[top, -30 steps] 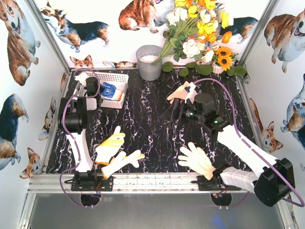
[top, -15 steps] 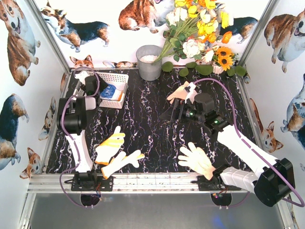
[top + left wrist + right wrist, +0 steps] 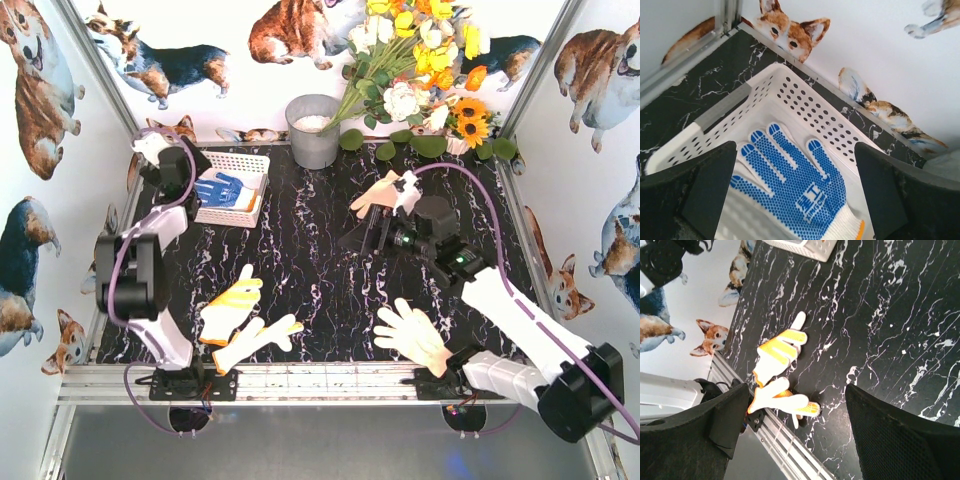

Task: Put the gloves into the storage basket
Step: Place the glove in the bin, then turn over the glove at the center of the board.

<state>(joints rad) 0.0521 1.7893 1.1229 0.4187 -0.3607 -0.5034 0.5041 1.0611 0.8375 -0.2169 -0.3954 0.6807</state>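
Note:
The white storage basket (image 3: 238,157) stands at the back left. A blue-dotted glove (image 3: 222,188) lies flat in it, palm up. My left gripper (image 3: 188,172) hangs open just over the basket's left side; in the left wrist view the blue glove (image 3: 795,185) lies loose below the spread fingers (image 3: 705,185), inside the basket (image 3: 810,100). My right gripper (image 3: 368,233) is open and empty at mid-table, beside a peach-tan glove (image 3: 385,192). Two yellow-and-white gloves (image 3: 232,303) (image 3: 255,340) and a cream glove (image 3: 412,335) lie near the front edge.
A grey metal bucket (image 3: 313,130) and a bunch of flowers (image 3: 420,70) stand at the back. An aluminium rail (image 3: 330,380) runs along the front edge. Walls with dog pictures close in both sides. The right wrist view looks down on the yellow gloves (image 3: 776,352).
My left gripper has opened and let the blue glove drop into the basket, then drawn back to the left and up. The right arm has barely moved.

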